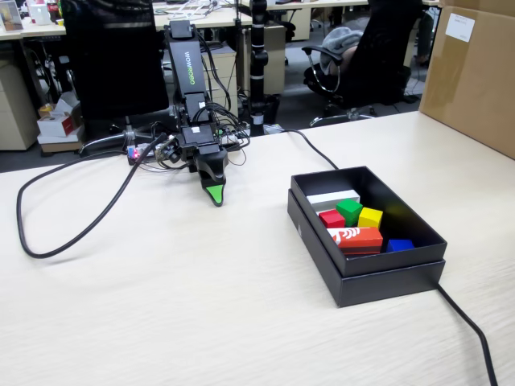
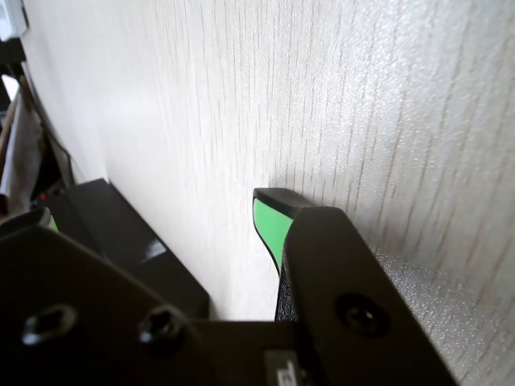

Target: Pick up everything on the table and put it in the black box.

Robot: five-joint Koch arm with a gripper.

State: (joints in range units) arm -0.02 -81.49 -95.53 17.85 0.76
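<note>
Apparently finished: red cube (image 1: pixel 331 218), green cube (image 1: pixel 349 210), yellow cube (image 1: pixel 370 217) inside black box (image 1: pixel 378 277). Claw (image 1: pixel 215 195) empty, well apart from box, gap unclear. No next pick needed.

The arm (image 1: pixel 191 88) is folded low, its upper link upright and its forearm sloping down and forward, so the hand (image 1: pixel 215 195) points its green-padded tip at the surface. In the wrist view the hand (image 2: pixel 201 233) shows one green-faced finger (image 2: pixel 269 225) apart from the other black jaw, nothing between them.
</note>
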